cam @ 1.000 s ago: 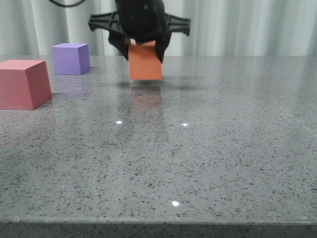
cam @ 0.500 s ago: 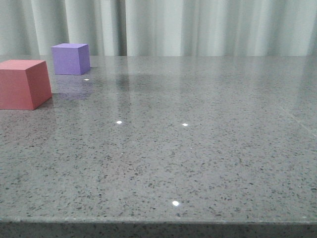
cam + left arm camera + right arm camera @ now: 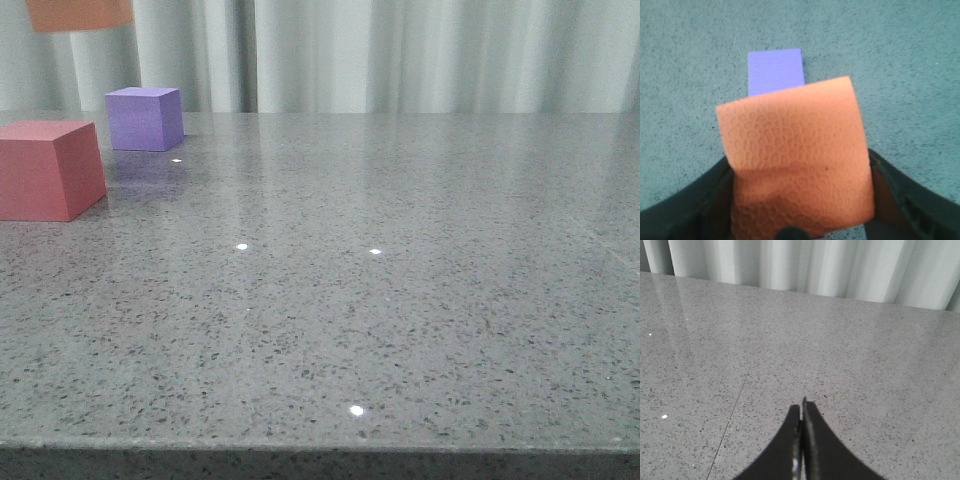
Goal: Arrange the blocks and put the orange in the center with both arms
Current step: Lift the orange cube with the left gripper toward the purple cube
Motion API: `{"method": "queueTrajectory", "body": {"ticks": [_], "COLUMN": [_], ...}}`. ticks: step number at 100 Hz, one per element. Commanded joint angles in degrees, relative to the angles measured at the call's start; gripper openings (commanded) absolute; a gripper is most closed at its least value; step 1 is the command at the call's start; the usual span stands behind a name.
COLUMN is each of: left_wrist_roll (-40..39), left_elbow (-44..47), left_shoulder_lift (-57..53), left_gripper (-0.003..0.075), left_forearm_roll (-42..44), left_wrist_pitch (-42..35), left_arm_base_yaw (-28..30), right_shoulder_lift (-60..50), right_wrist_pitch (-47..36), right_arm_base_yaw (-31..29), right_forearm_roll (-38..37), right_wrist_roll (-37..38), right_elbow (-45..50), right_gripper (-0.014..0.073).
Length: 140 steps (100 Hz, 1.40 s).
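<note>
One matte orange cube (image 3: pixel 795 160), clamped in my left gripper (image 3: pixel 800 200), reappears high and to the left of the purple cube (image 3: pixel 145 118); right gripper (image 3: pixel 801 412) closed empty.

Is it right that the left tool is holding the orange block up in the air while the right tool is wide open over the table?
Not quite. The left tool does hold the orange block, but the right wrist view shows the right tool shut, its fingers pressed together over the table.

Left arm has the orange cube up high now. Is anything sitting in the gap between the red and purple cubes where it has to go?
Nothing visible. In the front view the orange cube hangs above the red-pink cube and purple cube; the table between them looks bare. The left gripper holds the orange cube high and to the left of the purple one.
</note>
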Motion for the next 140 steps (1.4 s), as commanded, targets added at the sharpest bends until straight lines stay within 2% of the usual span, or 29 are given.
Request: {"method": "queueTrajectory", "body": {"ticks": [1,28,75,140], "left_wrist_roll": [0.56,0.56,0.56,0.56], "left_elbow": [1.06,7.45,7.85,7.85], "left_shoulder_lift": [-2.79,-2.31,5.24,6.18], "left_gripper": [0.024,0.024,0.024,0.0242], "left_forearm_roll": [-1.55,-1.55,-1.55,-0.3], "left_wrist_pitch": [-7.08,-14.18,-14.64,-15.25], "left_arm_base_yaw": [0.79,0.79,0.79,1.24], "right_shoulder_lift": [0.64,0.64,0.64,0.64], "right_wrist_pitch": [-4.54,-4.54,-4.54,-4.54], "right_arm_base_yaw": [-0.31,-0.31,-0.31,-0.31], "right_forearm_roll": [-1.05,-1.05,-1.05,-1.05], "right_wrist_roll": [-0.08,-0.08,-0.08,-0.08], "right_elbow": [-1.52,-1.52,-1.52,-1.52], "right_gripper": [-0.0069,-0.0069,-0.0069,-0.0069]}}
